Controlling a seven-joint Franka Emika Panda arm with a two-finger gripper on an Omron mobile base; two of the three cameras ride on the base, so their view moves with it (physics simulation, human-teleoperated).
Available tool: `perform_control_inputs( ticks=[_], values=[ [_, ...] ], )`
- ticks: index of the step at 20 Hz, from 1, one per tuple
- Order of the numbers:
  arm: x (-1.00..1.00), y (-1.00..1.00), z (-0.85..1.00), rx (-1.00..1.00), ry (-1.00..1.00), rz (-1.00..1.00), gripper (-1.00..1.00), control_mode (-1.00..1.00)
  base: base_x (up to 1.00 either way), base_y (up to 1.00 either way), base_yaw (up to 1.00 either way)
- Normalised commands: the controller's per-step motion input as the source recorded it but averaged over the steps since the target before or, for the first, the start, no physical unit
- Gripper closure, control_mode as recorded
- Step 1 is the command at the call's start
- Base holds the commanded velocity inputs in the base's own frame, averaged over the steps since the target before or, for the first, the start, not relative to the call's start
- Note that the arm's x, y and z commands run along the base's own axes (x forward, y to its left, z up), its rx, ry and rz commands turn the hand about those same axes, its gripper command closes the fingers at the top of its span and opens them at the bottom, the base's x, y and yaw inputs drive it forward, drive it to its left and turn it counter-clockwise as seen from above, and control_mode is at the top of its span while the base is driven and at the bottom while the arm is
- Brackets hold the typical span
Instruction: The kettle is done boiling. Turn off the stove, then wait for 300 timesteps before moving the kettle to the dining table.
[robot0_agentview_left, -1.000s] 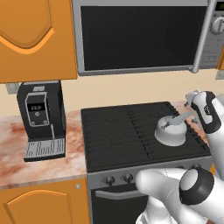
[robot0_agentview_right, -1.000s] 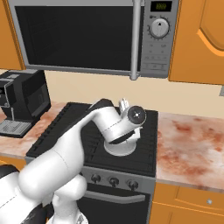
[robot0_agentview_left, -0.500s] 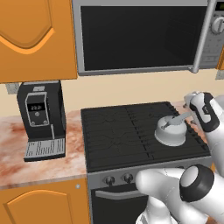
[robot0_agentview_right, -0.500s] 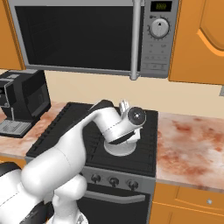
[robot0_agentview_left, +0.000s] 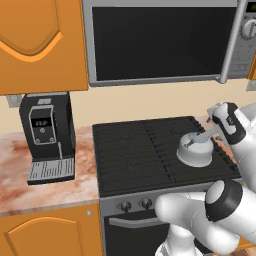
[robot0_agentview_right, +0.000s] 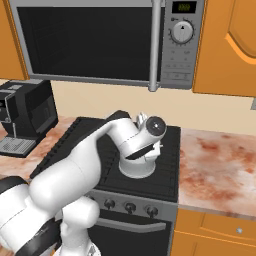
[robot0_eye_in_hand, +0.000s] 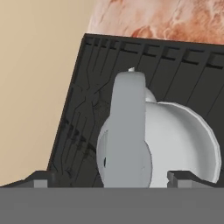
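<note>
The silver-grey kettle (robot0_agentview_left: 194, 151) (robot0_agentview_right: 137, 168) sits on the front right burner of the black stove (robot0_agentview_left: 135, 150) (robot0_agentview_right: 169, 146). Its straight handle slants up toward the right. My gripper (robot0_agentview_left: 214, 134) hovers at that handle, just right of the kettle. In the hand view the handle (robot0_eye_in_hand: 127, 131) rises wide between my two dark fingertips (robot0_eye_in_hand: 41, 179). The gripper (robot0_eye_in_hand: 113, 178) is open, both jaws standing clear of the handle. A row of small knobs (robot0_agentview_left: 135, 204) (robot0_agentview_right: 130, 207) lines the stove's front panel. The dining table is out of view.
A black coffee machine (robot0_agentview_left: 47, 135) (robot0_agentview_right: 25, 115) stands on the marbled counter (robot0_agentview_left: 20, 175) left of the stove. A microwave (robot0_agentview_left: 160, 40) (robot0_agentview_right: 100, 40) hangs low above the cooktop. More marbled counter (robot0_agentview_right: 215, 165) runs to the right, with orange cabinets above.
My hand has crept slightly toward the kettle's handle. The kettle has not moved and the jaws have stayed open.
</note>
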Motion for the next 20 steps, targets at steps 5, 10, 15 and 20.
perform_control_inputs(
  ticks=[5, 10, 15, 20],
  values=[
    [0.06, 0.0, -0.16, 0.0, 0.0, 0.0, -1.0, -1.0, 0.0, 0.0, 0.0],
    [0.09, 0.0, -0.12, 0.0, 0.01, 0.0, -1.0, -1.0, 0.0, 0.0, 0.0],
    [0.1, 0.0, -0.07, 0.0, 0.01, 0.0, -1.0, -1.0, 0.0, 0.0, 0.0],
    [0.05, 0.01, -0.05, 0.0, 0.0, 0.0, 1.0, -1.0, 0.0, 0.0, 0.0]
  ],
)
